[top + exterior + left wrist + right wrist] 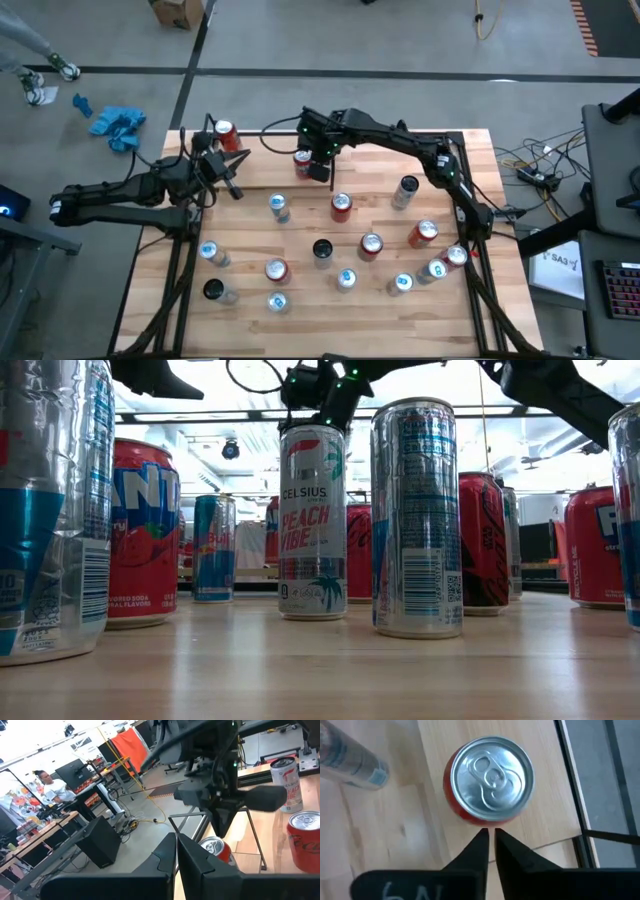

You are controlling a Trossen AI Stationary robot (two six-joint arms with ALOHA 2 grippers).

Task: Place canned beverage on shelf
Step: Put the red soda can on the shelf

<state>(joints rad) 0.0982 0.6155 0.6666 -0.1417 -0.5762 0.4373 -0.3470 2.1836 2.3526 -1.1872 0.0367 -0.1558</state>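
Note:
A red can (pixel 490 775) stands upright on light wood planks beside a thin black frame bar (pixel 570 767); it also shows in the high view (pixel 302 160) at the table's far middle. My right gripper (pixel 490 834) is shut and points down, its tips just above the can's near rim; in the left wrist view the right gripper's fingers (pixel 222 822) stand over the same can (pixel 216 848). My left gripper (pixel 230 182) is shut and empty at the table's far left, pointing toward the right arm; its wrist view (pixel 176 842) shows the fingers together.
Many upright cans stand over the table's middle and near part (pixel 340 250), among them a Celsius can (pixel 312 510) and a silver one (pixel 416 520). Another red can (pixel 226 133) stands at the far left. A Coca-Cola can (pixel 305 840) is near the right gripper.

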